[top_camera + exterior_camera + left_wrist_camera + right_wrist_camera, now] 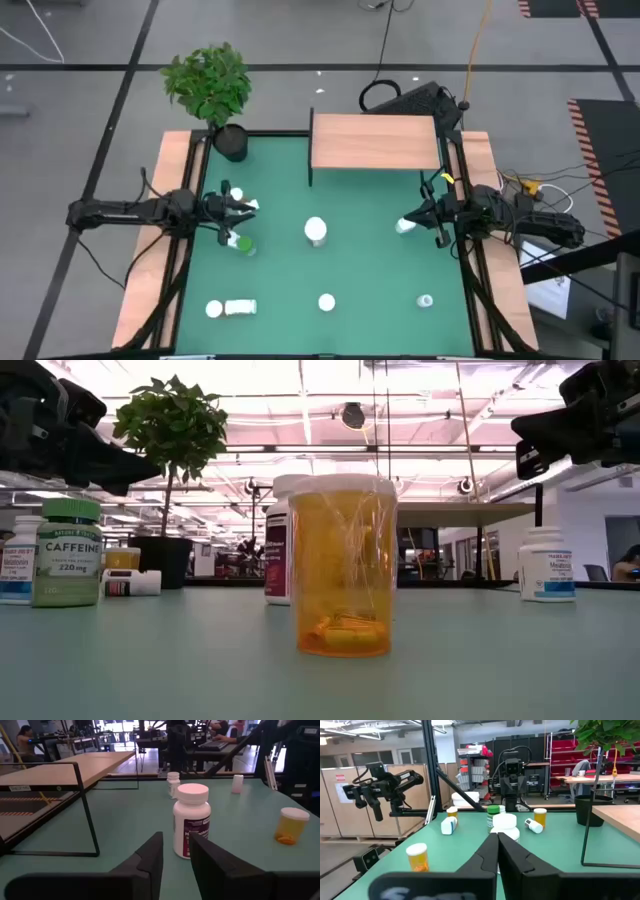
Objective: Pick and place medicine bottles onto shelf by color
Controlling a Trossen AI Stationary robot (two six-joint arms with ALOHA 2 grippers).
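Medicine bottles are standing and lying spread over the green table mat (pixel 360 260), none yet on the shelf (pixel 375 141). Left gripper (pixel 243 208) is hanging nearly closed and empty; right gripper (pixel 410 222) is fully closed, empty too. A careless approach risks toppling the tall white-capped bottle (pixel 191 820). The green-capped bottle (pixel 69 552) is reading "CAFFEINE".

The light-brown wooden shelf (pixel 375 142) stood at the table's far edge, the green potted plant (pixel 212 88) to its left (off the corner); white-capped bottles (pixel 316 230) lay scattered before them.
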